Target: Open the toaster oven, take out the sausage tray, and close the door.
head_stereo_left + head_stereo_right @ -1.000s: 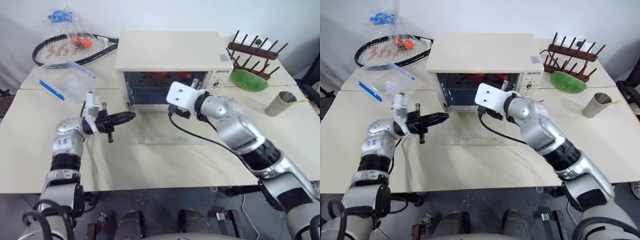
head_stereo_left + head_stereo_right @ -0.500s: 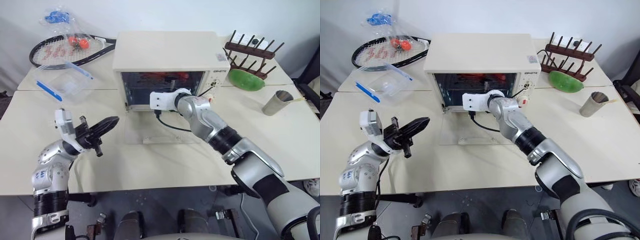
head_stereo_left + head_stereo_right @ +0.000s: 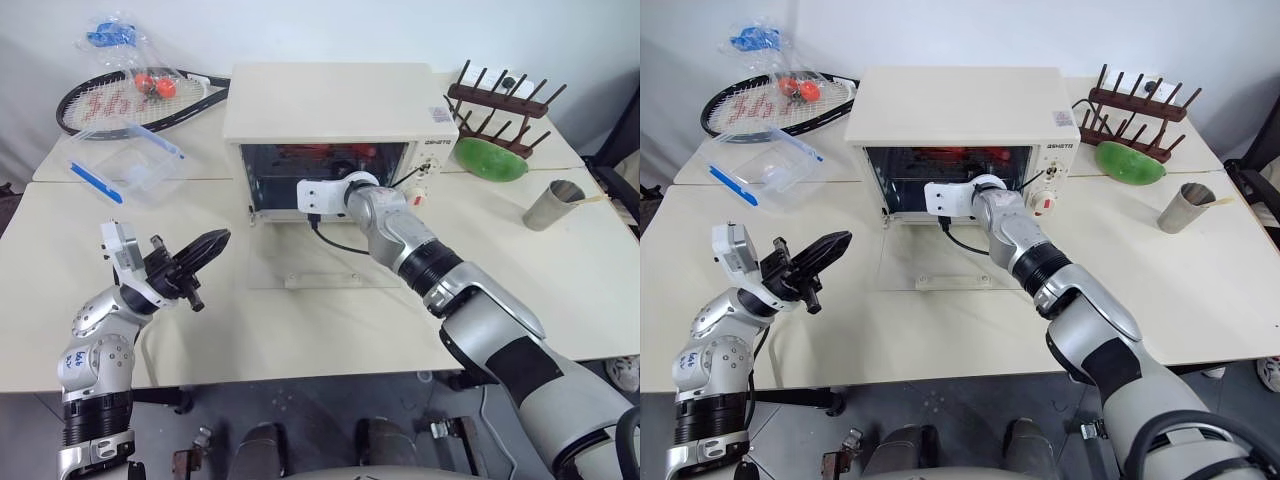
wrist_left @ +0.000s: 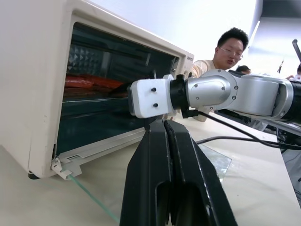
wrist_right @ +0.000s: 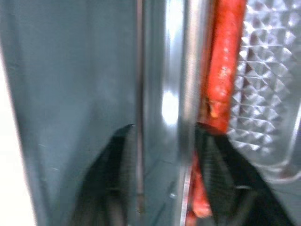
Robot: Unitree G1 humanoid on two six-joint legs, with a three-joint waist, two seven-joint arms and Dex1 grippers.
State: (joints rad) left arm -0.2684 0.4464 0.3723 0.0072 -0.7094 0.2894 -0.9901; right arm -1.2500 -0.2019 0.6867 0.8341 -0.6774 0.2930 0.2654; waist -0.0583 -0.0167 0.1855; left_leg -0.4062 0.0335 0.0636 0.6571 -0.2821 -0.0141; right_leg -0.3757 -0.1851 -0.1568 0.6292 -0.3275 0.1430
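The cream toaster oven [image 3: 335,100] stands at the back of the table with its glass door [image 3: 320,262] folded flat on the tabletop, bar handle [image 3: 318,282] toward me. My right gripper [image 5: 164,129] reaches into the cavity. Its fingers [image 5: 214,155] sit on either side of the shiny rim of the sausage tray [image 5: 186,94], open around it, and red sausages [image 5: 225,61] lie just beyond. From the head, the white wrist block [image 3: 320,193] hides those fingers. My left gripper [image 3: 222,237] hovers shut and empty over the table, left of the door.
A clear box with a blue lid [image 3: 125,165] and a tennis racket [image 3: 130,95] lie at the back left. A wooden rack [image 3: 500,100], a green object [image 3: 492,160] and a metal cup [image 3: 555,205] stand at the right. A person [image 4: 225,47] is at the right end of the table.
My right gripper has pushed deeper into the oven and is still open around the tray's rim. My left arm has drawn back and to the left, away from the door.
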